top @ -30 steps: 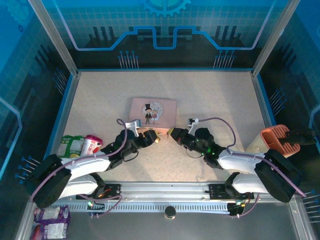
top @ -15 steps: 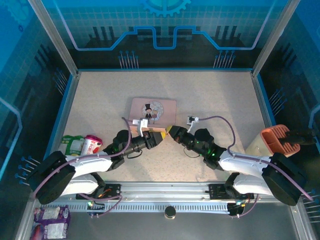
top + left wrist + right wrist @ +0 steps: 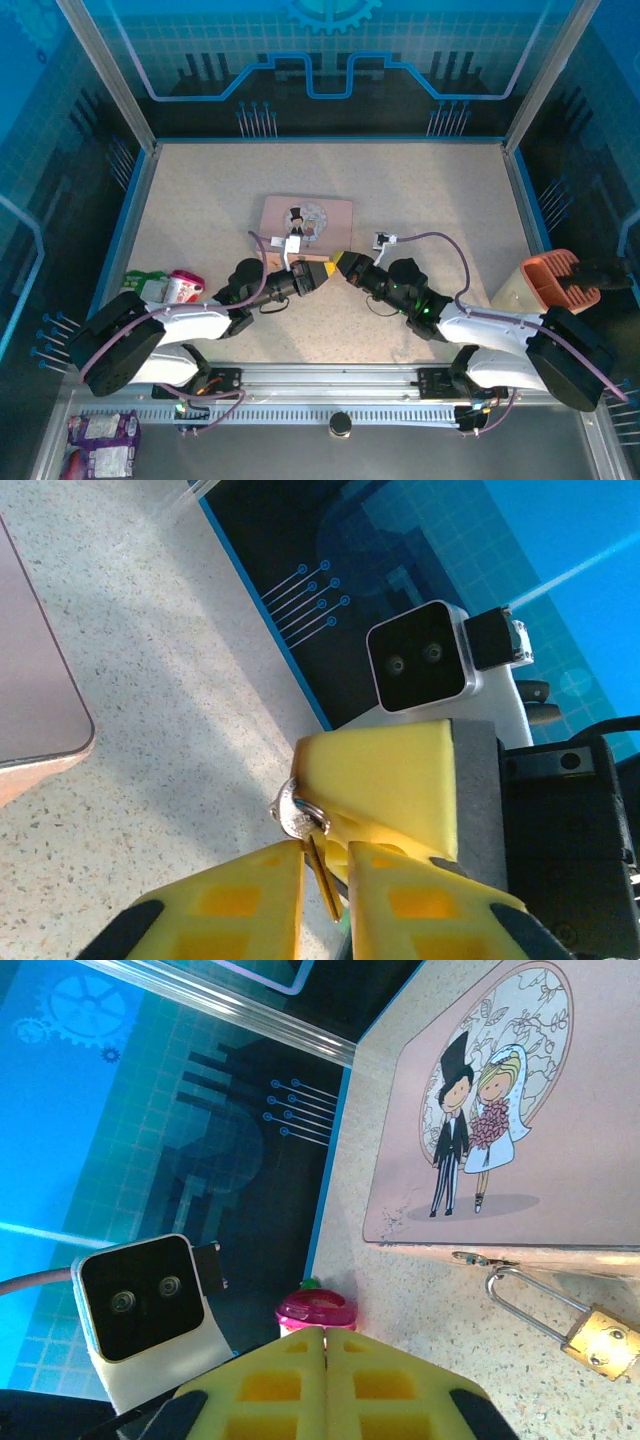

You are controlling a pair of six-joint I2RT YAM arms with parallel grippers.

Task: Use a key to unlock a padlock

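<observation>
Brass-gold, smooth and boxy, the small padlock (image 3: 601, 1340) lies on the speckled table (image 3: 420, 1320). Its thin silver shackle runs through the hasp of the pink rectangular tin (image 3: 590, 1210) with a cartoon couple, so I judge it locked. Within the last second my two grippers have gone from apart to tip-to-tip before that tin, which reads as a regrasp, not insertion. The thin dark-silver metal key (image 3: 320, 868) hangs at my right gripper (image 3: 325, 1332), whose foam fingers are pressed together, apparently pinching it. My left gripper (image 3: 326, 855) stands narrowly parted around the blade.
</observation>
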